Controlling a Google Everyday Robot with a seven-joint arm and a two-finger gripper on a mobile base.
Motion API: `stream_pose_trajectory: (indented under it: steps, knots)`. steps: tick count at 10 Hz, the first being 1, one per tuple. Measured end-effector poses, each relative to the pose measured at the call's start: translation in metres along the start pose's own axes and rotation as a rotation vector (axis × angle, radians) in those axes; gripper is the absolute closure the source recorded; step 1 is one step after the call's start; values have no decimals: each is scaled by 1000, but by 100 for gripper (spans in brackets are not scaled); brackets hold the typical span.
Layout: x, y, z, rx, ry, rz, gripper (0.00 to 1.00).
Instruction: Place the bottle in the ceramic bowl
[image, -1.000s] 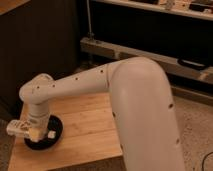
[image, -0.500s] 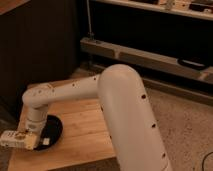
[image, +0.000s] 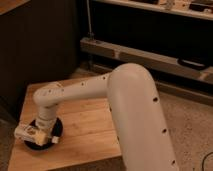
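The black ceramic bowl (image: 57, 129) sits near the front left corner of the wooden table (image: 85, 125). My gripper (image: 37, 134) hangs from the white arm (image: 125, 100) and is low over the bowl, covering most of it. A pale cylindrical part (image: 26, 132) sticks out to the left over the bowl's left rim. A small white piece (image: 55, 140) shows at the bowl's front right rim. I cannot tell whether either is the bottle, which does not show apart from the gripper.
The table's front edge (image: 65, 162) and left edge are close to the bowl. A dark cabinet (image: 40, 45) stands behind the table. A metal shelf rail (image: 150, 57) runs along the back right above speckled floor (image: 195, 115).
Half a second ago the gripper reached out left past the bowl's rim. It has come back right and now sits over the bowl, about where it was a second ago.
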Motion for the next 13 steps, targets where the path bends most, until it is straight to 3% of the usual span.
stream_pose_trajectory:
  steps: [1, 4, 13]
  knots:
    - [11, -9, -2, 6, -24, 44, 21]
    - [19, -22, -9, 17, -101, 90, 20]
    - [18, -21, -9, 16, -107, 88, 20]
